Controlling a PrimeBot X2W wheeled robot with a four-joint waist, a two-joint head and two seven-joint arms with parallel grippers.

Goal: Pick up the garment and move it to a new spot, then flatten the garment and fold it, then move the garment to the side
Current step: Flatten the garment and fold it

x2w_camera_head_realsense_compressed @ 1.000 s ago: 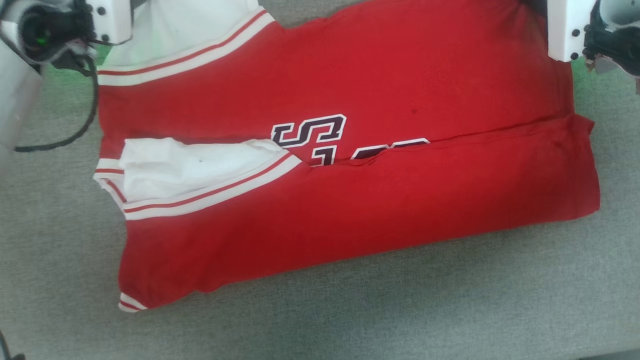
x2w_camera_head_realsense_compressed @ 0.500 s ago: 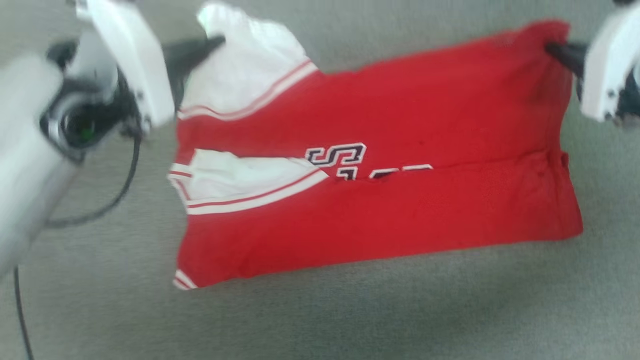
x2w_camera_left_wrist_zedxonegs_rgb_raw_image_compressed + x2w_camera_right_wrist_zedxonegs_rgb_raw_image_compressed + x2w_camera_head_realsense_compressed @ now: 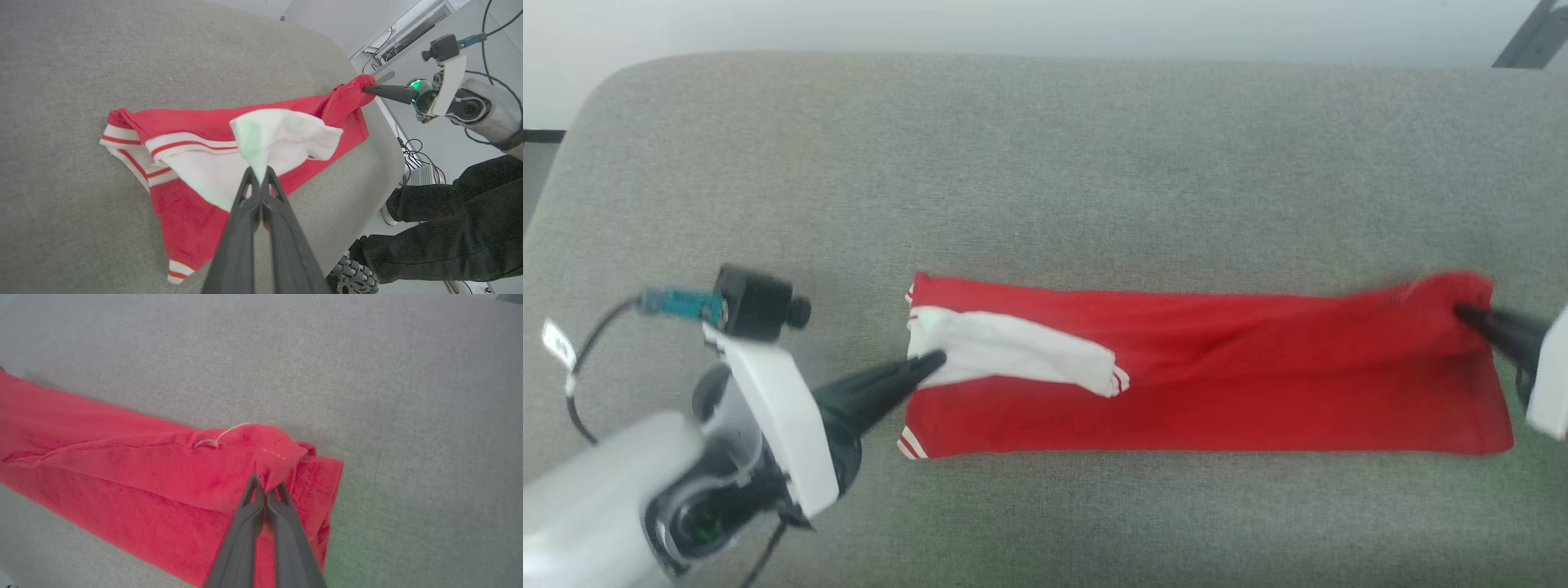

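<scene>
The garment (image 3: 1241,367) lies as a long, narrow folded red band across the grey cushion, with a white panel (image 3: 1013,359) and striped trim at its left end. My left gripper (image 3: 935,359) is shut on the white panel's corner (image 3: 282,134), lifting it a little. My right gripper (image 3: 1462,312) is shut on the red corner (image 3: 278,455) at the band's far right end. In the left wrist view the garment (image 3: 192,212) stretches toward the right gripper (image 3: 365,88). In the right wrist view the red cloth (image 3: 122,465) runs away to the left.
The grey cushion (image 3: 1045,163) has wide bare room behind the garment and a strip in front of it. Its rounded edges show at the far left and right. In the left wrist view a person's dark-trousered legs (image 3: 457,228) and cables stand beyond the cushion's edge.
The head camera has pulled back. Both grippers have carried the held edge over toward me, so the garment now lies folded into a narrower band with its lettering hidden.
</scene>
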